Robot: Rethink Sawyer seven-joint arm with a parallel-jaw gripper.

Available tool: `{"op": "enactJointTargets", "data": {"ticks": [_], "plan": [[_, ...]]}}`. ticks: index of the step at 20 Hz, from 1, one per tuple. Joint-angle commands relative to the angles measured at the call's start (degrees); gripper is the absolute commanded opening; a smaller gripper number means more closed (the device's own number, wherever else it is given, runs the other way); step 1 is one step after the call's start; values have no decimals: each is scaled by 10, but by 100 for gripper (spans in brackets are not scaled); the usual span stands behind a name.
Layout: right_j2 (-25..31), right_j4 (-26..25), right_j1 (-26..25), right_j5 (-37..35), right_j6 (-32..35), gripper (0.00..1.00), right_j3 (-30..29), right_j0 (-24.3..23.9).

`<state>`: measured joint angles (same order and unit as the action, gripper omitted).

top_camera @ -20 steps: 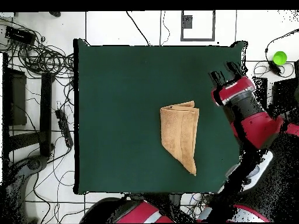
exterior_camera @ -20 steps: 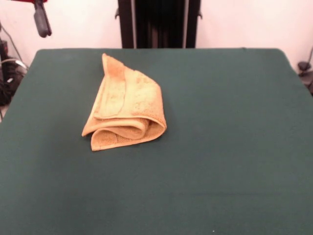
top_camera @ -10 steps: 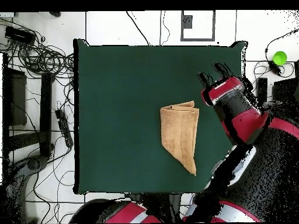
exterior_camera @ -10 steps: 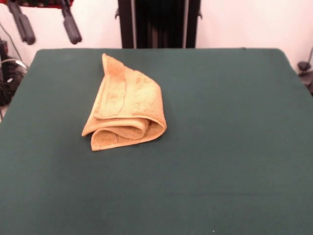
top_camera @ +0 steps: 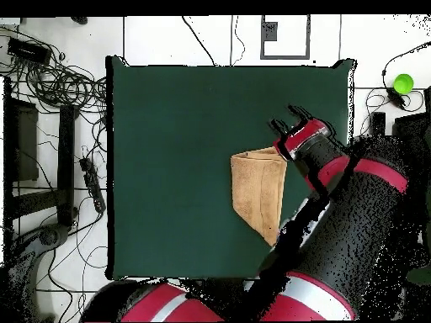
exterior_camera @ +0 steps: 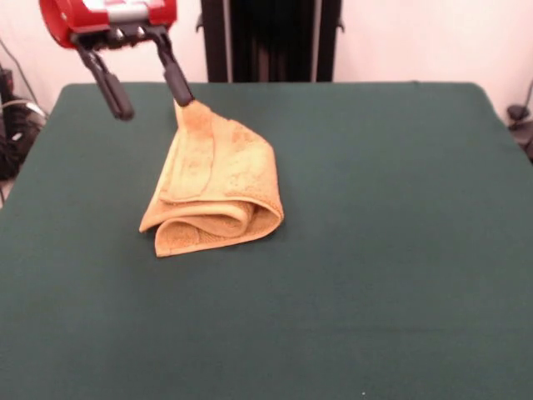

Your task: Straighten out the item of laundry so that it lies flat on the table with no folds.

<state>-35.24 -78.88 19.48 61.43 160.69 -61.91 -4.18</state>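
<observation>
We see the orange-tan towel point(exterior_camera: 212, 183) lying folded over on itself on the dark green table point(exterior_camera: 375, 250), left of the table's middle and toward its far half in the front view. Its near end curls into a rolled fold, and its far end narrows to a corner pointing at the far edge. Our gripper point(exterior_camera: 150, 98) hangs at the far left, its two black fingers point(exterior_camera: 176, 80) spread wide apart and holding nothing. One fingertip overlaps the towel's far corner in the front view, but it is high above the table and does not touch the cloth. In the overhead view the gripper point(top_camera: 284, 123) stands over a corner of the towel's point(top_camera: 257, 189) near end, with the red and black arm point(top_camera: 353, 219) covering part of the towel's side.
</observation>
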Motion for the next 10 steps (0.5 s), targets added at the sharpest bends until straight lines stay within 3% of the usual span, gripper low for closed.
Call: {"op": "enactJointTargets", "data": {"ticks": [1, 4, 7, 10], "plan": [[27, -89, -104, -32, 201, 100, 4, 46], [-11, -136, -136, -44, 233, 100, 4, 74], [-28, -149, -137, -39, 244, 100, -7, 83], [-29, -128, -119, -43, 232, 100, -19, 76]]}}
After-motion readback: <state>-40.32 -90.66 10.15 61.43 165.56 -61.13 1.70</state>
